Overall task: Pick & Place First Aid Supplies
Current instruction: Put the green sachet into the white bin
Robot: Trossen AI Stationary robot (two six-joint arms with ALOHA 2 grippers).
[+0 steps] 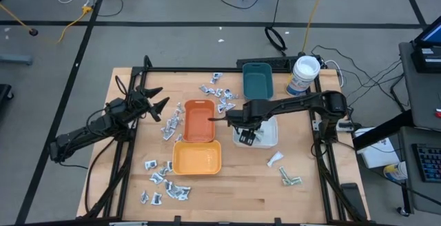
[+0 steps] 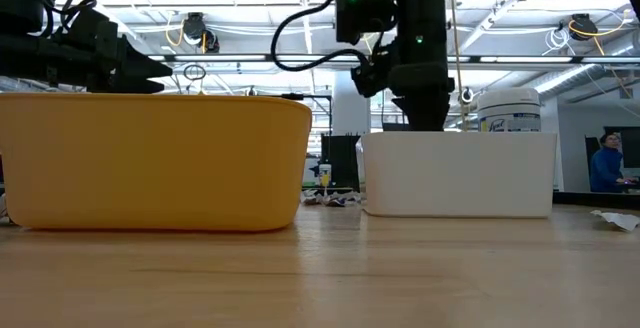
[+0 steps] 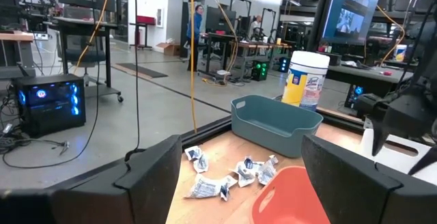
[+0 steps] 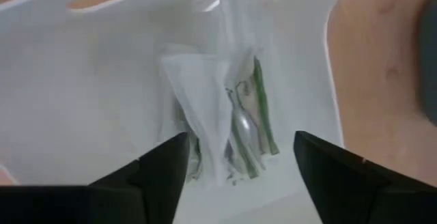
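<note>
My right gripper (image 4: 239,157) stands open, pointing down over the white tray (image 1: 270,140). Pale green-white strips (image 4: 225,118) lie on the tray's floor just below and between the fingers, which do not touch them. In the low view the tray's wall (image 2: 460,173) hides the fingertips. My left gripper (image 1: 160,99) waits open at the table's left, pointing level. Silvery sachets lie loose on the table at the far middle (image 1: 219,95), beside the orange tray (image 1: 169,127) and at the near left (image 1: 165,181). More strips (image 1: 289,179) lie at the near right.
An orange tray (image 1: 198,120) and a yellow tray (image 1: 197,158) stand left of the white one. A teal tray (image 1: 258,79) and a white tub (image 1: 303,74) stand at the far edge. A person (image 2: 605,163) is in the room beyond.
</note>
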